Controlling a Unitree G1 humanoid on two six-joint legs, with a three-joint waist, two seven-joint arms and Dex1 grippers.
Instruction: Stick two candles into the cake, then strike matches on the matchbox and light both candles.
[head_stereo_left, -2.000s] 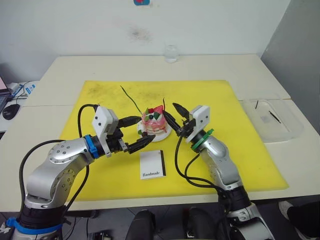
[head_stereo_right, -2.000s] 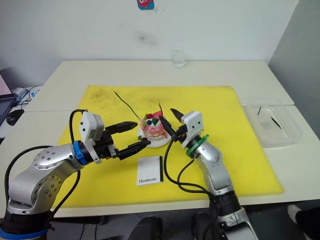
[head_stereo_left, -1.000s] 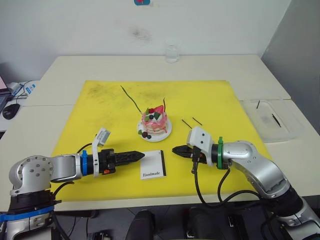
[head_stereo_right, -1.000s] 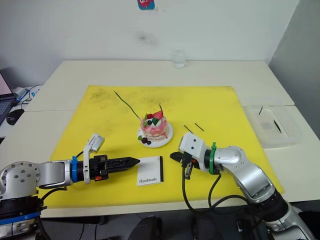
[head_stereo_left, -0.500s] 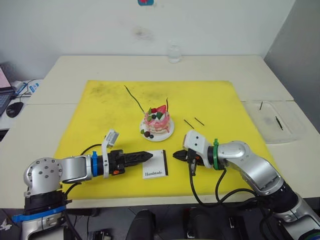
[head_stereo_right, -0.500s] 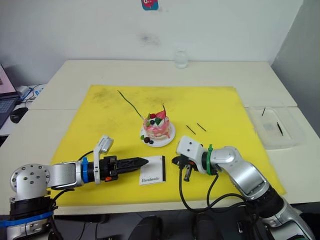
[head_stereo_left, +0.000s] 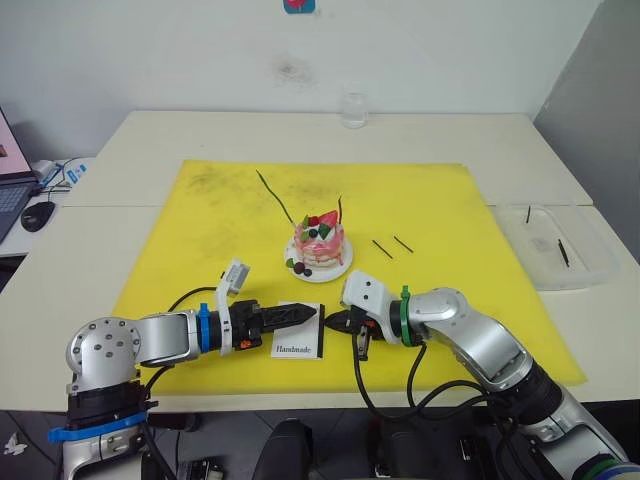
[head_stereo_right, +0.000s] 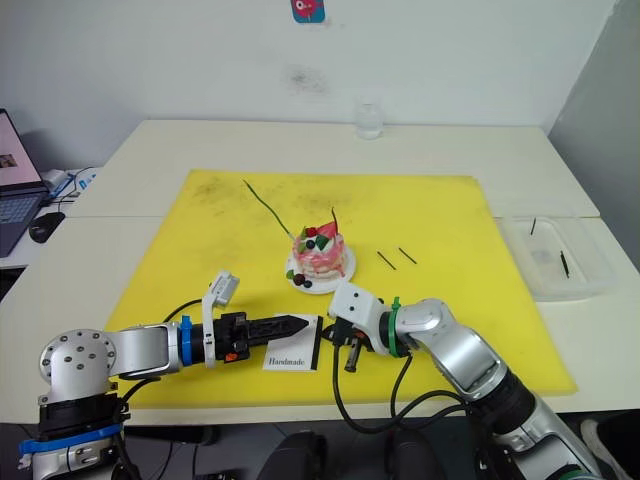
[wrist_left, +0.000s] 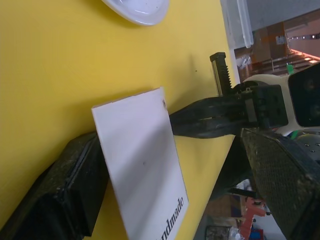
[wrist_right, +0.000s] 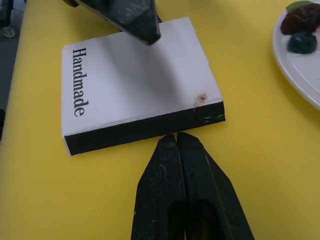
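Matchbox (head_stereo_left: 299, 338) at centre front of the yellow mat (head_stereo_left: 200, 230), lying flat with its "Handmade" print facing up and its black striking strip turned toward my right gripper (wrist_right: 176, 141). My right gripper lies low on the mat, its two black fingers pressed together with nothing between them; the tips meet the striking strip about midway along it. My left gripper (head_stereo_left: 308, 313) reaches in from the opposite side. Its fingers are spread: in the left wrist view one finger (wrist_left: 65, 185) lies along the near edge of the box and the other stands apart from it, so the box sits between them without being clamped. In the right wrist view one left fingertip hangs over the far corner of the box top.

Cake (head_stereo_left: 320, 242) on its small white plate (head_stereo_left: 340, 270), just behind the matchbox. A dark red candle (head_stereo_left: 340, 208) stands in the cake. A green candle (head_stereo_left: 272, 195) is stuck in the cake too, leaning out to the left. Two matches (head_stereo_left: 392, 245) lie side by side on the mat, right of the plate. A clear tray (head_stereo_left: 560, 250) sits on the table beyond the mat's right edge.
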